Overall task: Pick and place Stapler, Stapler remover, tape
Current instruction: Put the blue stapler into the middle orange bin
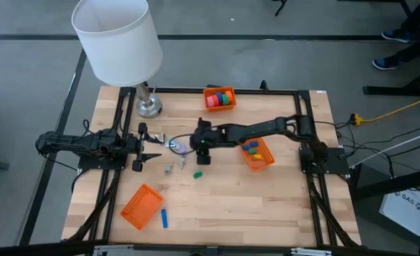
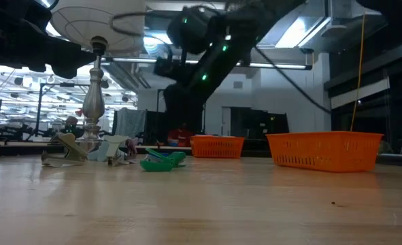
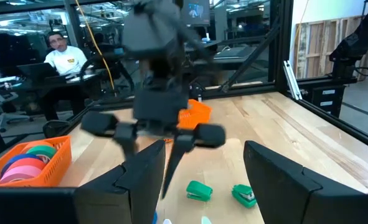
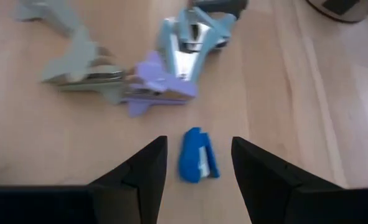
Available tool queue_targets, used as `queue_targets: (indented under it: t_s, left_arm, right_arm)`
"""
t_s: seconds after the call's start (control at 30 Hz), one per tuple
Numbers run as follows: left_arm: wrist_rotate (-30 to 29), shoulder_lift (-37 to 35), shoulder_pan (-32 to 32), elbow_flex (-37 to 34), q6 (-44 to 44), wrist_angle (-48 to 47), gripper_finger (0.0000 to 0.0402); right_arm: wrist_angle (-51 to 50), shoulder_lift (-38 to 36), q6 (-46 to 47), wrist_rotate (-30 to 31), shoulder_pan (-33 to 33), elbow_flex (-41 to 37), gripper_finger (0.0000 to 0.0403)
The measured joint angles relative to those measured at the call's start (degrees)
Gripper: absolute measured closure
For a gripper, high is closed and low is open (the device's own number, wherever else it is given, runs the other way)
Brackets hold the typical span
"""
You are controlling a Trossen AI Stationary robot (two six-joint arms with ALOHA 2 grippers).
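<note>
My right gripper [image 1: 200, 152] hangs open over the middle of the table, tipped downward. In the right wrist view its fingers stand either side of a small blue stapler [image 4: 196, 157] lying on the wood, without touching it. Just beyond lie staple removers: a purple one [image 4: 155, 88], a pale blue one [image 4: 193, 34] and a grey-green one [image 4: 78, 62]. Two small green staplers [image 3: 199, 191] [image 3: 245, 195] lie nearby. Rolls of tape [image 1: 220, 98] sit in an orange basket [image 1: 232, 105] at the far edge. My left gripper [image 1: 147, 146] waits open at the left, pointing level.
A lamp [image 1: 117, 39] with a white shade stands on its metal base [image 1: 149, 107] at the far left. An orange basket [image 1: 261, 161] of small coloured staplers sits under the right arm. Another orange basket [image 1: 141, 206] lies at the near left, with a blue piece [image 1: 164, 218] beside it.
</note>
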Motion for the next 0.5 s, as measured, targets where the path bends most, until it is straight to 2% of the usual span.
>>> queue_targets:
  t_s: [0.2,0.4,0.5]
  left_arm:
    - [0.0,0.0,0.0,-0.02,0.0,0.0,0.0186]
    - [0.0,0.0,0.0,-0.01,0.0,0.0,0.0186]
    - [0.0,0.0,0.0,-0.02,0.0,0.0,0.0185]
  right_arm:
    - [1.81,2.57,0.02,-6.59,-3.07,0.02,0.0219]
    - [2.98,4.02,0.07,-7.46,-4.29,0.1,0.0219]
    - [2.42,5.34,0.0,-10.18,-4.53,0.04,0.0219]
